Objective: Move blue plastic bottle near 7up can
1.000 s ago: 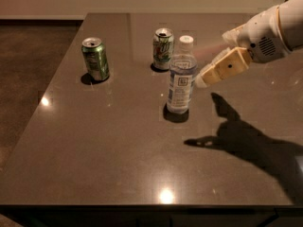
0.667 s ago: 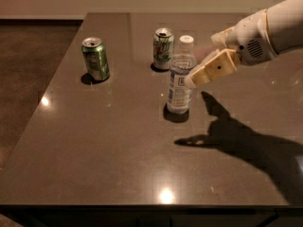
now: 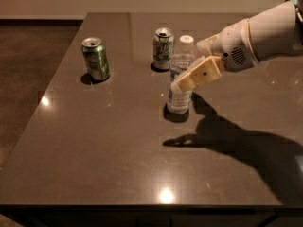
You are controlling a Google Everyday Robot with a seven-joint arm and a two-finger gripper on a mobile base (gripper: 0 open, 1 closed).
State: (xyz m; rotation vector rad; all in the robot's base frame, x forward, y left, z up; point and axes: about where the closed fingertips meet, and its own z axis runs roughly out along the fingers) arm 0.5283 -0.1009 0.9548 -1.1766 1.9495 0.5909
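Note:
The blue plastic bottle stands upright on the dark table, white cap on top. The 7up can stands just behind it and slightly left, a small gap away. My gripper reaches in from the right at the bottle's mid-height. It is open, and its tan near finger lies across the front of the bottle's label. The far finger is in view just right of the bottle's neck. The bottle rests on the table and is not lifted.
A darker shiny green can stands at the back left of the table. The table's left edge drops to a brown floor. My arm's shadow falls across the table's right half.
My gripper has moved left and a little down, from beside the bottle to across its front. The bottle and both cans have not moved.

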